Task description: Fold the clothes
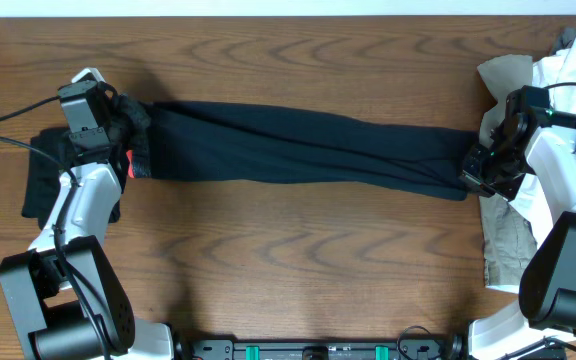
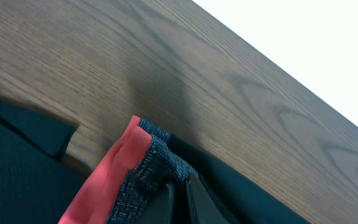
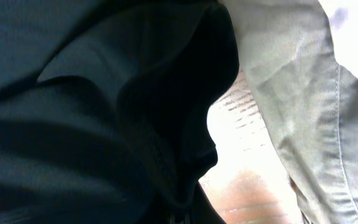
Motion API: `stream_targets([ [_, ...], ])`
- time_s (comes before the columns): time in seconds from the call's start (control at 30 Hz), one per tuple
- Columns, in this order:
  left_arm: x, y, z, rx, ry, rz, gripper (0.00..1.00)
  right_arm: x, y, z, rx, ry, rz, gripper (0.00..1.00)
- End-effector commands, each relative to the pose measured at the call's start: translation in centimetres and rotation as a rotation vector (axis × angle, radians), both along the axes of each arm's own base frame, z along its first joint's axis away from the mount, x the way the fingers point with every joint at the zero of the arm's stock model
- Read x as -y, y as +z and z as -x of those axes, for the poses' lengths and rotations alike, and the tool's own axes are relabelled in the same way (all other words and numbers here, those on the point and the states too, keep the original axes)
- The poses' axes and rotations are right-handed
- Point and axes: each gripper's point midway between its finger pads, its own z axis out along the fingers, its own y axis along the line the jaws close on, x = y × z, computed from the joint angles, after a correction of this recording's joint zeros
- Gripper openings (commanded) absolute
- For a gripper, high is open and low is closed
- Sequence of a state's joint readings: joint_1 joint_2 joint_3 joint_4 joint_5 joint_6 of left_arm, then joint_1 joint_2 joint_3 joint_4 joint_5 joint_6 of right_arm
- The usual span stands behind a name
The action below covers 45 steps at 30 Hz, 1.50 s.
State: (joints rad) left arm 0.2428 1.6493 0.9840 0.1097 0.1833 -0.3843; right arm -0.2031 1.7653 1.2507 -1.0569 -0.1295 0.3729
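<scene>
The long dark navy trousers [image 1: 298, 150] lie stretched left to right across the wooden table. My left gripper [image 1: 120, 132] is at their grey, red-edged waistband [image 1: 133, 158]. In the left wrist view that gripper [image 2: 182, 200] is shut on the grey band [image 2: 148, 171], with the red edge [image 2: 110, 174] beside it. My right gripper [image 1: 478, 170] is shut on the trouser leg ends. In the right wrist view the dark cloth [image 3: 92, 112] covers the left side and bunches at the gripper [image 3: 180, 214], hiding most of the fingers.
A black garment [image 1: 40, 185] lies under my left arm at the table's left edge. White clothes [image 1: 568, 70] and khaki clothes [image 1: 508, 245] are piled at the right edge, and the khaki cloth [image 3: 291, 93] hangs close beside the right gripper.
</scene>
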Motion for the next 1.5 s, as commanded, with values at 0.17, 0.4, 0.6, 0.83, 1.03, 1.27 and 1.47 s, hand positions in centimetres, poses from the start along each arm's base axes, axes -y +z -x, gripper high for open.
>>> stream_targets([
  [0.17, -0.4, 1.1, -0.4, 0.011, 0.002, -0.025, 0.06, 1.4, 6.0, -0.3, 0.126, 0.003, 0.056, 0.01],
  [0.4, -0.2, 2.3, 0.4, 0.012, 0.002, -0.025, 0.06, 1.1, 8.7, 2.9, 0.111, 0.003, 0.056, 0.01],
  [0.6, -0.1, 2.1, 0.8, -0.004, 0.002, -0.021, 0.06, 0.9, 8.8, 4.4, 0.06, 0.038, 0.06, 0.01],
  [0.83, -0.1, 1.8, 1.0, -0.019, 0.002, -0.018, 0.06, 1.8, 7.0, 3.3, 0.031, 0.026, 0.091, 0.01],
  [1.03, -0.1, 1.9, 1.0, -0.018, 0.002, -0.018, 0.06, 2.1, 4.0, 1.8, -0.02, 0.027, 0.078, 0.01],
  [1.27, -0.1, 1.9, 1.0, -0.018, 0.002, -0.018, 0.06, 2.7, 0.0, -0.6, -0.035, 0.02, 0.073, 0.01],
  [1.47, -0.1, 1.8, 1.0, -0.018, 0.002, -0.018, 0.06, 3.3, -1.8, -3.7, 0.05, 0.019, 0.087, 0.01],
])
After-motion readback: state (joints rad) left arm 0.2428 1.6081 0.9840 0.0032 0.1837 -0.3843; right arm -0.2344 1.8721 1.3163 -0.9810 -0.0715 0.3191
